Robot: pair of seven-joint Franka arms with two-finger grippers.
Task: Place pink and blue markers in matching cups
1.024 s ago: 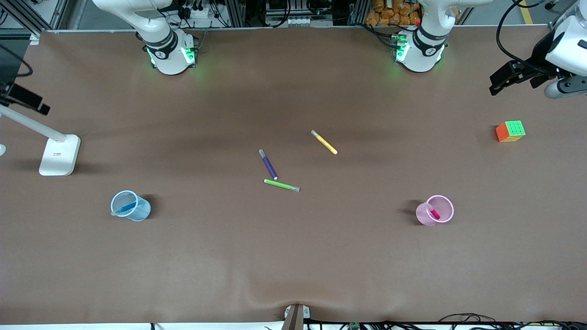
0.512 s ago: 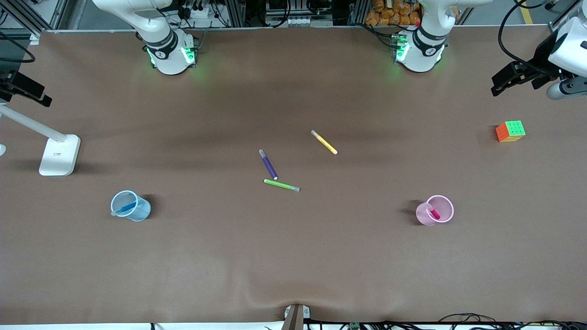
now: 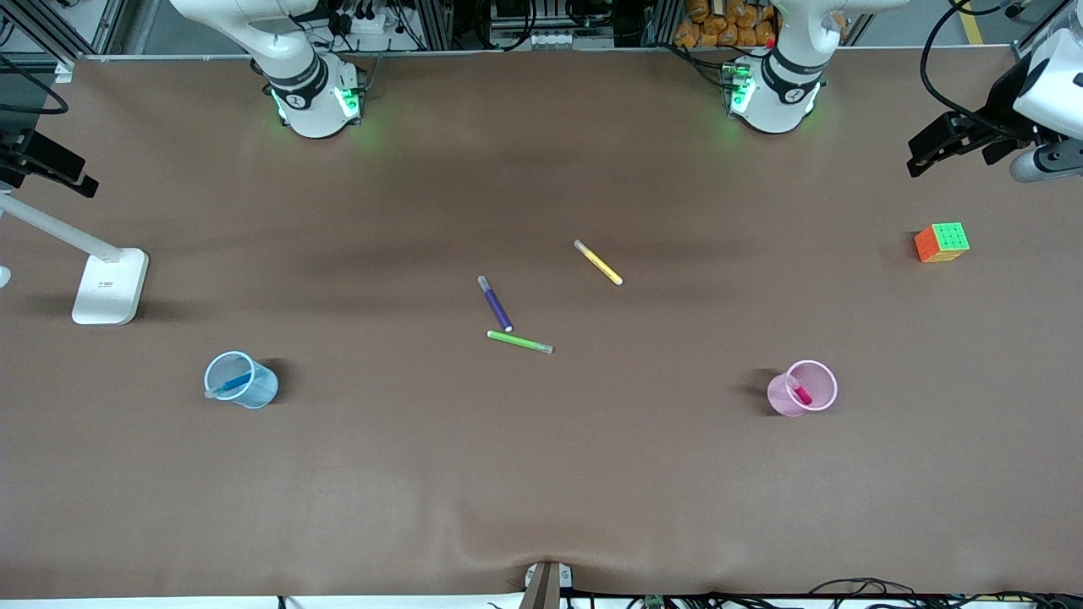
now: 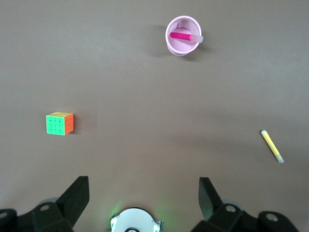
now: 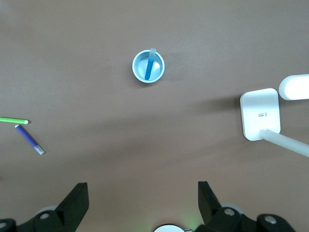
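Observation:
The light blue cup [image 3: 243, 382] stands upright toward the right arm's end of the table with the blue marker [image 3: 233, 382] leaning inside it; both show in the right wrist view, cup [image 5: 140, 72] and marker [image 5: 149, 66]. The pink cup [image 3: 805, 387] stands toward the left arm's end with the pink marker [image 3: 800, 392] inside it; the left wrist view shows the cup [image 4: 170, 43] and marker [image 4: 183, 36]. My left gripper [image 3: 931, 144] [image 4: 144, 193] is open and empty, high over the left arm's end. My right gripper [image 3: 59, 169] [image 5: 143, 195] is open and empty, high over the right arm's end.
A purple marker [image 3: 495, 303], a green marker [image 3: 519, 342] and a yellow marker [image 3: 598, 262] lie mid-table. A colour cube [image 3: 942, 242] sits under the left gripper's end. A white lamp base [image 3: 110, 286] stands near the right gripper.
The right gripper has drifted slightly toward the robots' side of the table at its end. The cups and markers have not moved.

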